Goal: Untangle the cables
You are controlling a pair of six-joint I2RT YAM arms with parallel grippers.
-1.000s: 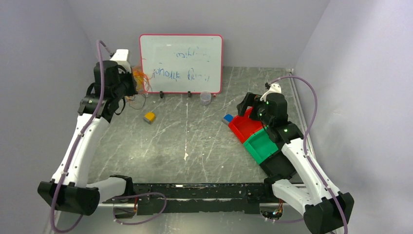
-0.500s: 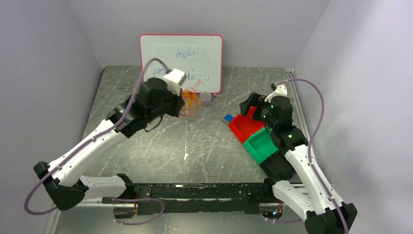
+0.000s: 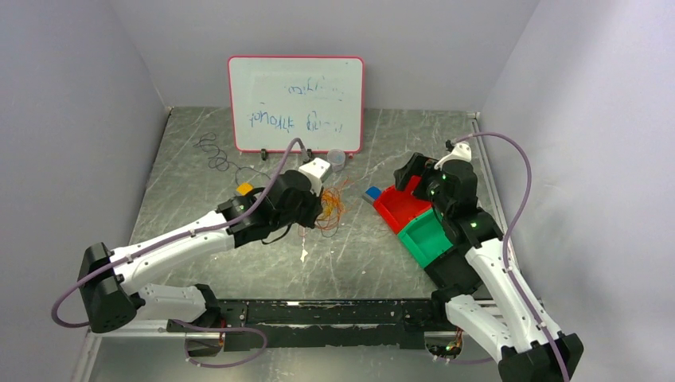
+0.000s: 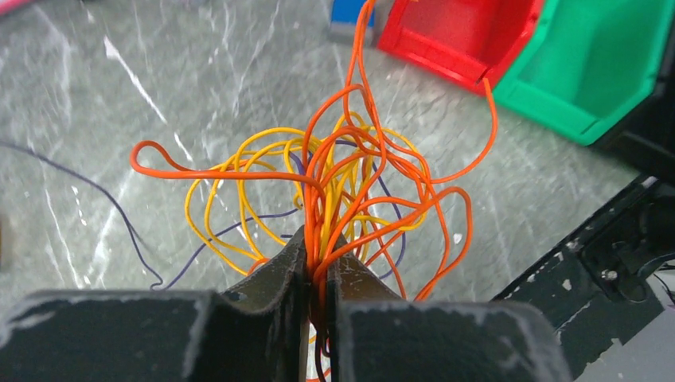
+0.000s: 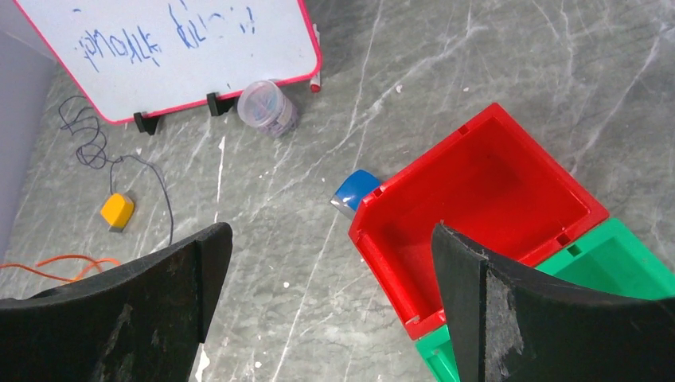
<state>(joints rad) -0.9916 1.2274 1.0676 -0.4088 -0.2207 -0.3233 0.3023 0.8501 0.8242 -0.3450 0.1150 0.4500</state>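
Note:
The cables point(image 4: 342, 179) are a loopy tangle of thin orange and yellow wires with a dark purple strand running through it. In the top view the tangle point(image 3: 333, 208) hangs by the table's middle. My left gripper point(image 4: 318, 247) is shut on a bunch of the wires at its fingertips; it also shows in the top view point(image 3: 318, 205). A loose dark strand point(image 3: 213, 151) lies curled at the back left, leading to a small yellow block point(image 3: 244, 189). My right gripper point(image 5: 330, 247) is open and empty, hovering over the red bin's left edge; it also shows in the top view point(image 3: 408, 175).
A red bin point(image 3: 402, 208) and a green bin point(image 3: 427, 237) sit at the right. A blue block point(image 3: 372, 193) lies beside the red bin. A small clear cup point(image 3: 337, 158) and a whiteboard point(image 3: 295, 102) stand at the back.
My left arm has swung from the back left corner toward the table's middle, carrying the orange and yellow tangle. A dark strand and the yellow block stayed behind. The right arm barely moved.

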